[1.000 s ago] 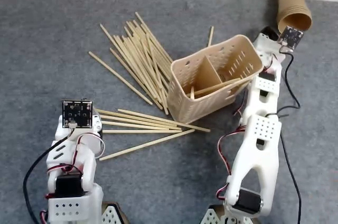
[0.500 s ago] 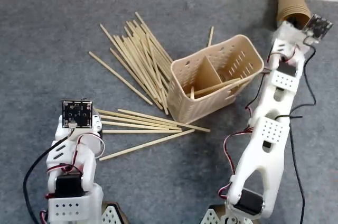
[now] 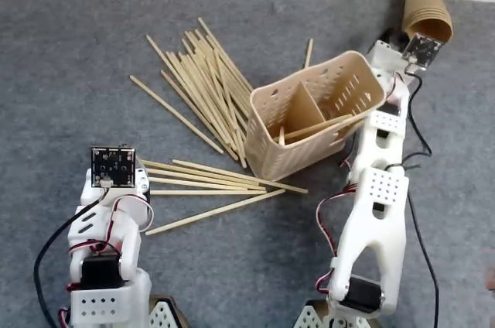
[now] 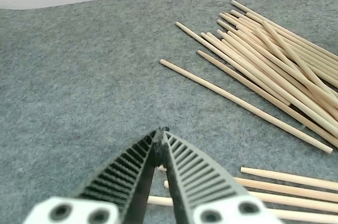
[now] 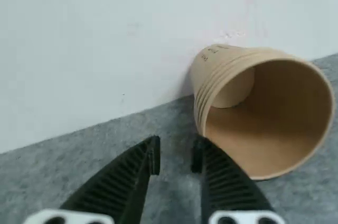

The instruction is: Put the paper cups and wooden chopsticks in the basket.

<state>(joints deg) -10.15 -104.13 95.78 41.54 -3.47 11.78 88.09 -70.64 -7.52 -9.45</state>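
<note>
Paper cups (image 3: 428, 12), a nested stack of tan paper with ribbed rims showing one behind another, lie on their side at the upper right of the high view. Their closed end is against the pale wall (image 5: 105, 34) and the round mouth faces my right arm (image 3: 379, 212). In the right wrist view the cups (image 5: 259, 113) sit just beyond the right jaws, which are parted by a narrow gap and hold nothing.

Round, pale wooden chopsticks (image 3: 205, 88) fan out in a loose heap at upper centre, with a few more lying near the left arm (image 3: 104, 243). The basket (image 3: 313, 115) is cream plastic with slotted walls and a divider making two compartments. It sits tilted at centre right, and one or two sticks seem to lie inside, though I can't count them. The table (image 3: 62, 73) is covered in grey, felt-like fabric. The left jaws are closed tip to tip over it, empty.
</note>
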